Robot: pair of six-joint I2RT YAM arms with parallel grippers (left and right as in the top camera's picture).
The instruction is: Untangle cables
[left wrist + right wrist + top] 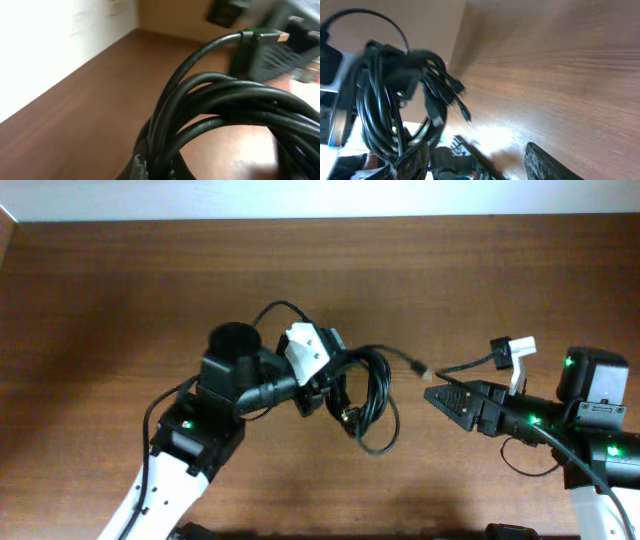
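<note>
Several looped cables in left claw, right claw near, apart.

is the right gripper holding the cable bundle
No, the right gripper stands open and short of the cable bundle, which hangs from the shut left gripper.

Left hand fingertips buried in cables, these blurred and cropped close up.
</note>
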